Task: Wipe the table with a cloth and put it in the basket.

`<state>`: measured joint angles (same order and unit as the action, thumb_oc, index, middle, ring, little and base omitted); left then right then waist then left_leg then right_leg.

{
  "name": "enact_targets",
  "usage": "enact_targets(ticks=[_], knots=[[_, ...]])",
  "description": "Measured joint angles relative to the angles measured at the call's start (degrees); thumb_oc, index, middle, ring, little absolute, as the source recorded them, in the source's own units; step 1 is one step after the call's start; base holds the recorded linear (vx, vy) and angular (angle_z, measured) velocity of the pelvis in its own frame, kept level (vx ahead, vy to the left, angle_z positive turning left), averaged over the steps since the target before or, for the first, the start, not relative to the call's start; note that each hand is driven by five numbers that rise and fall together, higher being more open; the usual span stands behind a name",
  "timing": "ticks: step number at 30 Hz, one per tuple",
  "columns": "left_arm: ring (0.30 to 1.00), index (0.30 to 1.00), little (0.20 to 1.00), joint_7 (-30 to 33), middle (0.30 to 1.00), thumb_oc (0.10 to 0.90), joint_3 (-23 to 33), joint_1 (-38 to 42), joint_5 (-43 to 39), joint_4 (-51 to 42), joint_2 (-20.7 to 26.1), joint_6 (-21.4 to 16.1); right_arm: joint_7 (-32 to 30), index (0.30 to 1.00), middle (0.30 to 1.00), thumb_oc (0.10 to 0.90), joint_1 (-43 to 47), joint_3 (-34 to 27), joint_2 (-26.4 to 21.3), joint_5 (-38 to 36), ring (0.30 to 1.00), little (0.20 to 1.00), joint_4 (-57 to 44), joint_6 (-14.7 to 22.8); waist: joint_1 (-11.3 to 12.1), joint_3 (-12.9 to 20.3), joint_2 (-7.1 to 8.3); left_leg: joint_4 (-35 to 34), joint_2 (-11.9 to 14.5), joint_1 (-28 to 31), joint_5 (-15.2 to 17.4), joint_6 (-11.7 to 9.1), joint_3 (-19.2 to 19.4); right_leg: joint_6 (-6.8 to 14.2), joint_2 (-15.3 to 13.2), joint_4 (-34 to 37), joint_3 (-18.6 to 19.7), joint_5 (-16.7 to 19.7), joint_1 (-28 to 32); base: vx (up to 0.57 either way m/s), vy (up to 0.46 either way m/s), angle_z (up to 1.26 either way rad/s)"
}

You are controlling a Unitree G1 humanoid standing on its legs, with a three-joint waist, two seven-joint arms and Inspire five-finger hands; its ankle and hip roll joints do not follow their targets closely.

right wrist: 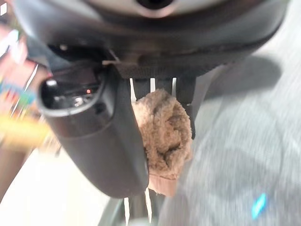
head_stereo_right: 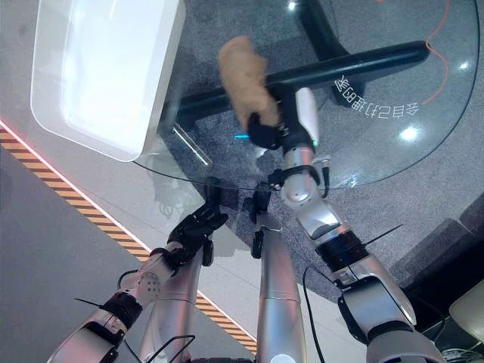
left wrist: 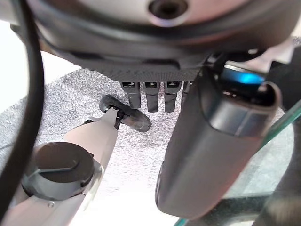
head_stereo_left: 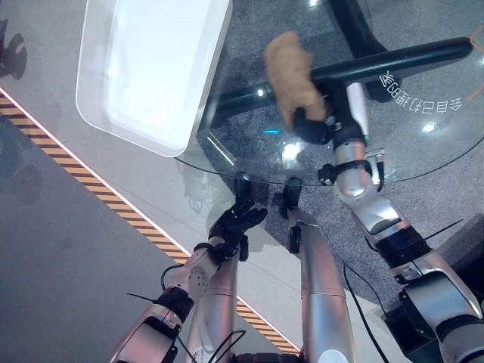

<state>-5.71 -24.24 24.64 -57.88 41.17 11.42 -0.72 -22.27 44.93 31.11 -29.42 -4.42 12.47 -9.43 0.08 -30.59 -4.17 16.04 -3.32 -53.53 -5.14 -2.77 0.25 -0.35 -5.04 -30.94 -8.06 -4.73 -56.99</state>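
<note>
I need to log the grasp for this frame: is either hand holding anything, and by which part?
The right hand grips the brown cloth by its near end, above the glass table. The left hand holds nothing.

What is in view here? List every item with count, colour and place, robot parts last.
cloth: one, tan, bunched in the right hand over the glass table.
basket: one, white, on the table's left part, beside the cloth.
table: one, clear glass, round-edged, with a black base seen through it.
floor stripe: one, orange and black, running diagonally past the table.
right hand: dark, curled round the cloth.
left hand: dark, fingers straight, below the table edge, holding nothing.
</note>
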Motion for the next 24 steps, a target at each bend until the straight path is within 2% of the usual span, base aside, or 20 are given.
enact_targets(ticks=[4,11,15,19,24], knots=[[0.900,0.900,0.900,0.0,0.900,0.800,-0.8,0.5,-0.1,-0.3,-0.2,0.0,4.6,0.300,0.300,0.100,0.4,6.5,1.8,0.0,0.300,0.200,-0.7,0.0,0.9,0.0,-0.24,0.0,-0.3,-0.7,-0.2,-0.3,-1.5,-0.5,-0.2,-0.3,-1.3,-0.4,-0.1,0.01,-0.008,0.15],[0.900,0.900,0.900,0.1,0.900,0.800,-2.0,1.1,-1.5,-0.8,0.1,0.0,8.4,0.300,0.300,0.100,0.0,10.8,3.4,-0.1,0.300,0.200,-1.3,-0.2,1.4,0.0,-0.23,0.0,-1.4,-1.5,-0.2,-0.3,-2.3,-0.1,-1.5,-1.8,-1.8,-1.5,-1.2,0.00,-0.014,0.10],[0.900,0.900,0.900,0.2,0.900,0.800,-2.0,1.6,-1.7,-0.6,0.4,0.4,7.4,0.300,0.300,0.100,-0.6,10.8,3.4,-0.4,0.300,0.200,-2.0,0.0,1.2,0.0,-0.19,0.1,-1.7,-1.7,-0.2,-0.3,-2.5,0.0,-1.9,-1.9,-2.1,-1.5,-1.4,0.00,-0.012,0.04],[0.900,0.900,0.900,0.4,0.900,0.800,-2.1,1.7,-1.9,-0.6,0.4,0.5,3.6,0.300,0.300,0.100,-1.2,10.3,3.5,-2.7,0.300,0.200,-1.7,1.4,1.0,0.0,-0.13,0.1,-1.9,-1.7,-0.3,-0.2,-2.4,0.1,-2.1,-2.0,-2.1,-1.5,-1.4,0.00,0.000,0.00],[0.900,0.900,0.900,1.3,0.900,0.800,-2.1,1.7,-1.9,-0.6,0.6,0.5,0.5,0.300,0.300,0.100,-1.9,7.7,3.5,-4.6,0.300,0.200,-1.6,2.6,0.2,-0.1,0.15,0.4,-2.0,-1.7,-0.4,0.0,-2.4,0.2,-2.2,-2.1,-2.1,-1.4,-1.3,0.00,0.000,0.00]])
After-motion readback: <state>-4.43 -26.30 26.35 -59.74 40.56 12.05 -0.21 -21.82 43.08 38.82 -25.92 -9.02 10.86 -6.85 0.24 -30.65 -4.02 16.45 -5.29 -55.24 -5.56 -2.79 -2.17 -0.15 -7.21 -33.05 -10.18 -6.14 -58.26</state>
